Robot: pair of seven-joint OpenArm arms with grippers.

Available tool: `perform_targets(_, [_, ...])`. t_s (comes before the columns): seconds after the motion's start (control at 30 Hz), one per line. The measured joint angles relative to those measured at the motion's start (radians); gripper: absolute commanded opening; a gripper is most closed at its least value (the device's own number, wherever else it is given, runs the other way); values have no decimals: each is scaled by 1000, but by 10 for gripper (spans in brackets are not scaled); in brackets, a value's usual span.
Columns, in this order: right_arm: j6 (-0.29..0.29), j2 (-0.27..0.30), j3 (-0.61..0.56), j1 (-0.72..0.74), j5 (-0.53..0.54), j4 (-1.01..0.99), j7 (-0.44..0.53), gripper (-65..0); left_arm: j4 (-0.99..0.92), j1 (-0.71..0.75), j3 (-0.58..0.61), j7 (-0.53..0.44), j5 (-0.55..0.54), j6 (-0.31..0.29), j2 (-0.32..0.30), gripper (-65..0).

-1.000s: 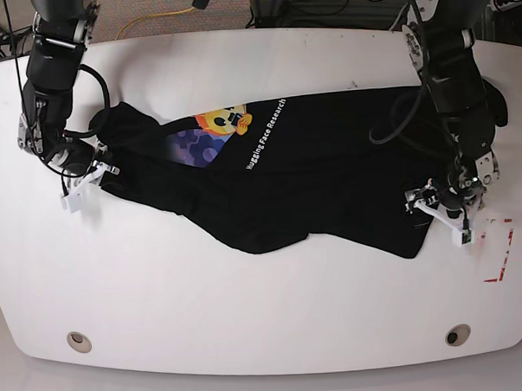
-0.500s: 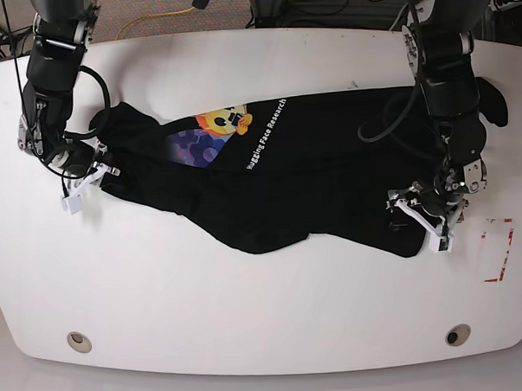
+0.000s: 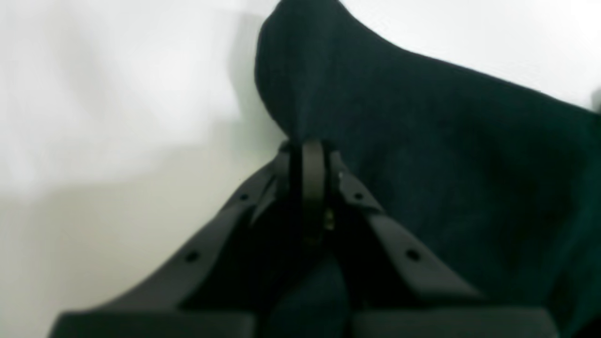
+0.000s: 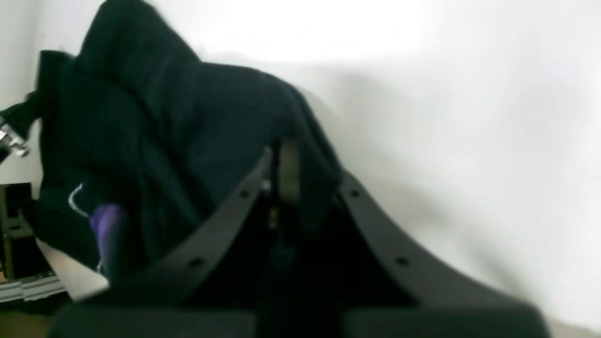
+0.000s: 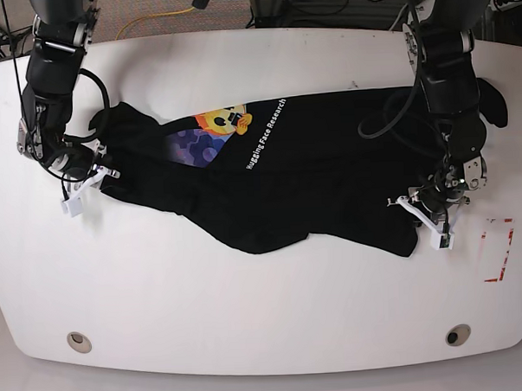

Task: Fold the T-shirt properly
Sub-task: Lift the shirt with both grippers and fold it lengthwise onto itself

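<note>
We're at the grasp step: T-shirt [image 5: 312, 172] lies crumpled mid-table, left gripper [image 5: 424, 216] & right gripper [image 5: 85, 179] both pinching its edges. Next, prob lift & spread flat.

— What have we got on the table right now?

— A large black soft cotton T-shirt [image 5: 329, 166], spread lengthwise across the white surface, rumpled rather than flat. Its near edge sags into a rounded bulge toward the front, and folds bunch up at the base view's left end.

— And the print?

— Partly showing: a yellow emoji face, purple-blue hexagons beside it, and slanted white lettering. The rest is tucked under a fold of black cloth.

— Any sleeves?

— One dark flap pokes out past the far right end. In the wrist views the fabric is creased and lifted at both gripped edges.
</note>
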Motion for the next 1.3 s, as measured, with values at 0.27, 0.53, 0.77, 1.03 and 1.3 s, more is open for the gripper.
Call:
perform_targets(0.27, [-2,46,0,-3,-2,111,-28,-650,385,24,-3,156,-13,-16,-29,-650])
perform_targets(0.53, [-2,87,-6,36,-10,161,-56,-650,692,33,-25,340,-11,-147,-25,-650])
perform_targets(0.77, [-1,120,-15,151,6,161,-54,-650,842,-44,-42,452,-19,-182,-50,-650])
perform_targets(1.03, [3,164,-15,325,8,161,-133,-650,915,-182,-39,541,-44,-192,-82,-650])
perform_targets(1.3, [7,251,-143,616,27,163,-176,-650,914,-360,-40,555,-47,-193,-128,-650])
